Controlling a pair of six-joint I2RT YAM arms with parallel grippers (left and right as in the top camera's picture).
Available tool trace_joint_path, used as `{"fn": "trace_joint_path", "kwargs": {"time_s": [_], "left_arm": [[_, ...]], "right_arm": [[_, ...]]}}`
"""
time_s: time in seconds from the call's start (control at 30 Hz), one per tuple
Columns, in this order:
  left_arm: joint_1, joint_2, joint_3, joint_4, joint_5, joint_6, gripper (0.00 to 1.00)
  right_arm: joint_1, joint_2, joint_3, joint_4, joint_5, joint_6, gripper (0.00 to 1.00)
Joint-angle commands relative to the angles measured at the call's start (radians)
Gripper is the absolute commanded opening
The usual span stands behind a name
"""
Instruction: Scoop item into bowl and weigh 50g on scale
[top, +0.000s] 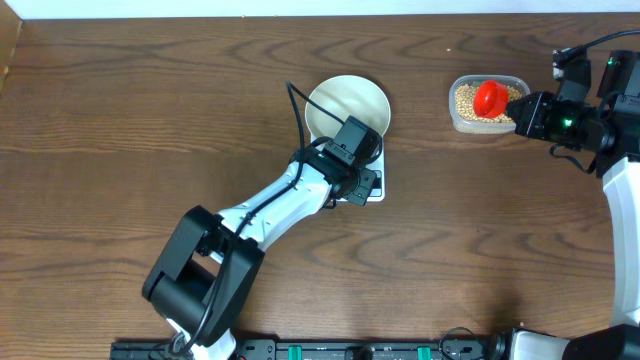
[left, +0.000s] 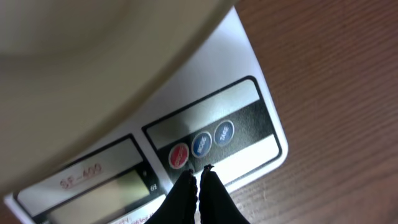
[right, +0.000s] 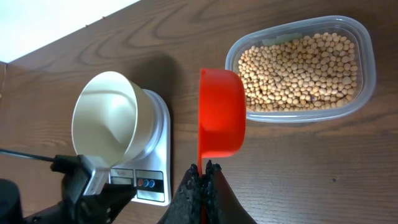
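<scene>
1. Two hands are at work. The left hand is pinched shut with nothing in it. Its tips hang just over the round buttons at the front of the scale.
2. The screen sits at the lower left of the left wrist view. No number can be read on it.
3. The bowl sits on top of the scale, near the top middle of the overhead view. It looks white and bare inside, with no beans in it yet.
4. The right hand is clenched on the handle of a red scoop.
5. The scoop is at the clear tub, which is at the upper right and well apart from the bowl on the brown surface. All the beans are in this tub.
6. My guess: the step now is getting the scale ready, so the bowl counts as zero.
7. Next, the left hand would need to push down softly on the right button and then move away. Then the scoop can dig into the beans and carry some to the bowl.
</scene>
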Motion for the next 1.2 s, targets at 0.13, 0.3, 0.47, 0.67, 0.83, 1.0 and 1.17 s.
{"fn": "trace_joint_path", "kwargs": {"time_s": [0.13, 0.3, 0.47, 0.67, 0.83, 1.0, 1.17], "left_arm": [[0.000, 0.055, -0.006, 0.025, -0.073, 0.036, 0.08], [0.000, 0.060, -0.006, 0.050, -0.079, 0.036, 0.08], [0.000, 0.072, -0.006, 0.074, -0.079, 0.036, 0.07], [0.000, 0.097, -0.006, 0.074, -0.091, 0.036, 0.08], [0.000, 0.097, -0.006, 0.043, -0.090, 0.036, 0.08], [0.000, 0.097, -0.008, 0.029, -0.090, 0.036, 0.07], [0.000, 0.098, -0.008, 0.029, -0.090, 0.036, 0.07]], "right_arm": [[-0.008, -0.016, 0.020, -0.004, 0.000, -0.017, 0.01], [-0.008, -0.016, 0.020, -0.003, 0.000, -0.017, 0.01], [-0.008, -0.016, 0.020, -0.003, 0.001, -0.017, 0.01], [-0.008, -0.016, 0.020, -0.003, 0.001, -0.017, 0.01], [-0.008, -0.016, 0.020, -0.003, 0.006, -0.017, 0.01], [-0.008, -0.016, 0.020, -0.004, 0.016, -0.017, 0.01], [-0.008, -0.016, 0.020, -0.005, 0.016, -0.017, 0.01]]}}
